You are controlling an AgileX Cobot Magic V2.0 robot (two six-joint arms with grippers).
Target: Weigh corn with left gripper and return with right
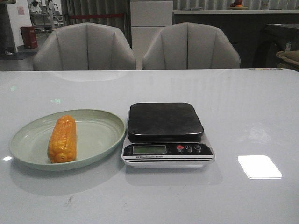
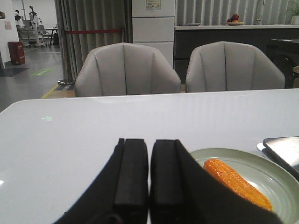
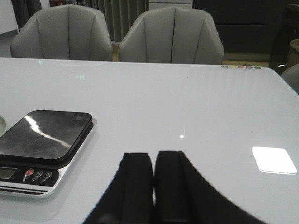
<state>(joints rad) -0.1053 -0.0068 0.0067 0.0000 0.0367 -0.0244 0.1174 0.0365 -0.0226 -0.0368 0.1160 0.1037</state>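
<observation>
Item: corn (image 1: 62,139), one cob, lying on the green plate (image 1: 100,135).

You have an orange-yellow cob with tidy rows of kernels and blunt ends, shorter than the plate is wide, lying lengthwise on the plate's left half, one end toward the chairs (image 1: 135,46). The plate sits on the white table (image 1: 243,107), just left of the digital scale (image 1: 166,134), whose dark platform is bare. Your left gripper (image 2: 148,175) hovers well above the table on the robot's side of the plate, jaws pressed together and holding nothing; the cob lies ahead and to its right, apart from it. Your right gripper (image 3: 153,184) has its jaws closed too, empty, with the scale ahead on its left.
</observation>
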